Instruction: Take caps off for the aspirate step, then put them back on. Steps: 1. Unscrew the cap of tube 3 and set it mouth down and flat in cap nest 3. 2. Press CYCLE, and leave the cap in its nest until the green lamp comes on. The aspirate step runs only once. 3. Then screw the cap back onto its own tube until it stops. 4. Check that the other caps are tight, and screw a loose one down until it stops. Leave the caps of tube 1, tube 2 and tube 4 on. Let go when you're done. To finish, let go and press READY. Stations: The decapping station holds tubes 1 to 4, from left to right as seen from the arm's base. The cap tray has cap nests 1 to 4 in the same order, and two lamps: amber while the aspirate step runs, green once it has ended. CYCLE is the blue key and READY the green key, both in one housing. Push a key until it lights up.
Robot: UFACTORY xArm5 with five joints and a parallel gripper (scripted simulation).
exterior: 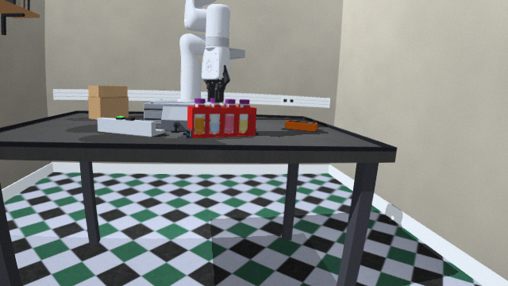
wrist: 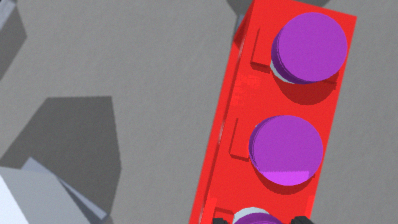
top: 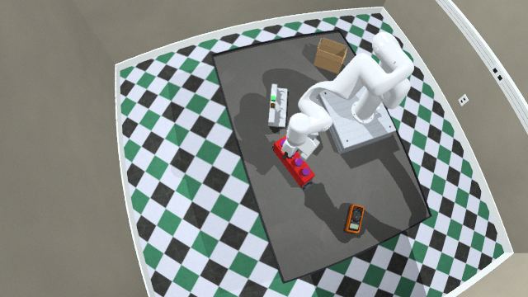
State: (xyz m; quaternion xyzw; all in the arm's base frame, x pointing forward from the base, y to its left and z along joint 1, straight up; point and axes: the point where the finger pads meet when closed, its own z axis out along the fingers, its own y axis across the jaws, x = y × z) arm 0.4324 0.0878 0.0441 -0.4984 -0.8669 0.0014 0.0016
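gripping a purple cap [exterior: 213, 100] from above, the pincer [exterior: 217, 95] stands partly closed with its dark fingers [exterior: 211, 90] on either side of the cap. in the exterior view it is the second cap from the left on the red decapping station [exterior: 222, 121], and it sits on its tube. through the wrist view i see that cap [wrist: 258, 218] only at the bottom edge, between two black fingertips, with two more purple caps beyond it along the rack. the white cap tray [top: 277, 106] lies on the worktop [top: 371, 190] near the station, apart from it, its green lamp [top: 273, 98] lit. i cannot make out any cap in its nests.
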